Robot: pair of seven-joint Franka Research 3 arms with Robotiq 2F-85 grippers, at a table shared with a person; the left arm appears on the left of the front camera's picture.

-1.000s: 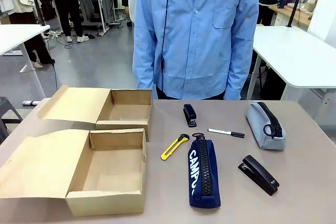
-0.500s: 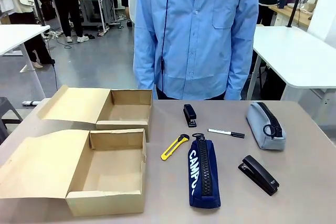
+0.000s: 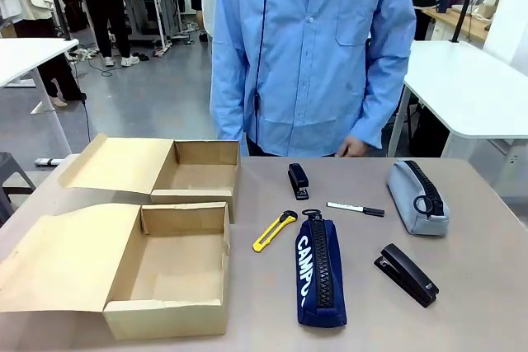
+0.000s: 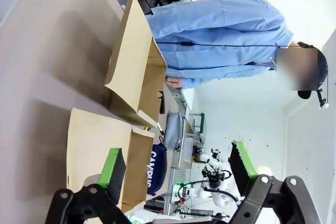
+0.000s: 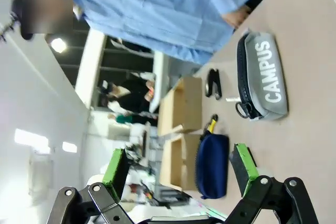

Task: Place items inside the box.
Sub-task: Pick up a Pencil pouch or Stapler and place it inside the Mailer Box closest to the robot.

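Note:
In the front view the box lies open at the near left, its flap lid spread to the left. To its right on the table are a yellow-and-black utility knife, a navy "CAMPUS" pencil case, a small black stapler, a thin black-and-white tool and a larger black stapler. My left gripper is open above the table's left side, facing the box. Off to the right, my right gripper is open too, well back from the navy case.
A second open cardboard box sits behind the first. A grey zip case lies at the far right. A person in a blue shirt stands at the far edge, one hand at the table's rim. Bare table lies near right.
The person has shifted slightly and a hand has come into view at the far table edge. Nothing on the table has moved.

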